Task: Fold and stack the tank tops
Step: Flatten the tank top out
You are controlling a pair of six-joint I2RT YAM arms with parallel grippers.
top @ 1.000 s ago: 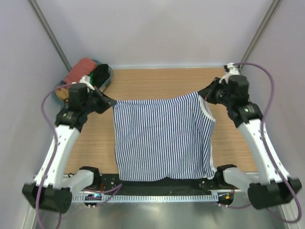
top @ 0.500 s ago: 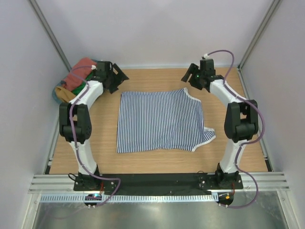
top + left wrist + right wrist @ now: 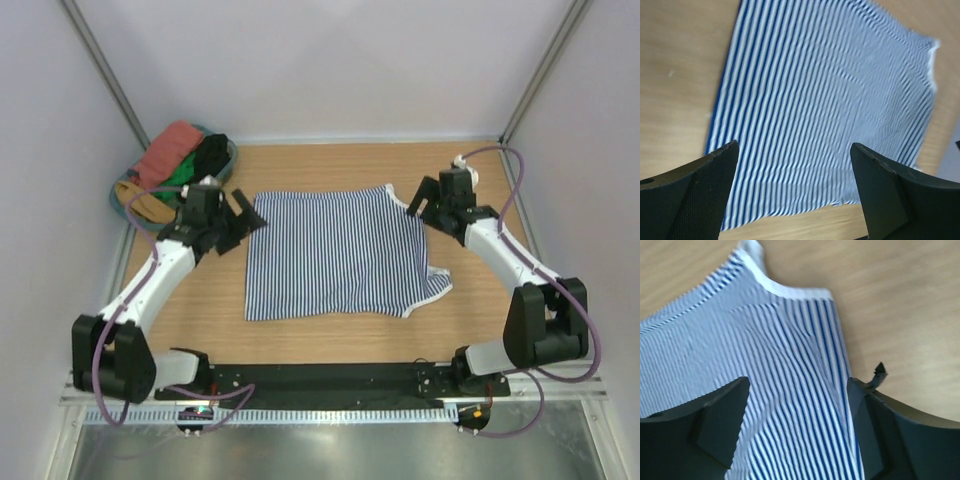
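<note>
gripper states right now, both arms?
Left gripper: open, holding nothing.
Right gripper: open, holding nothing.

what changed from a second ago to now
The left gripper and right gripper let go of the striped tank top, now flat on the table, and stand open by its far corners. The clothes pile at far left stayed put.

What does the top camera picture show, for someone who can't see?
A striped tank top lies flat on the wooden table. The left gripper and right gripper hover open at its far corners; more clothes sit far left.
</note>
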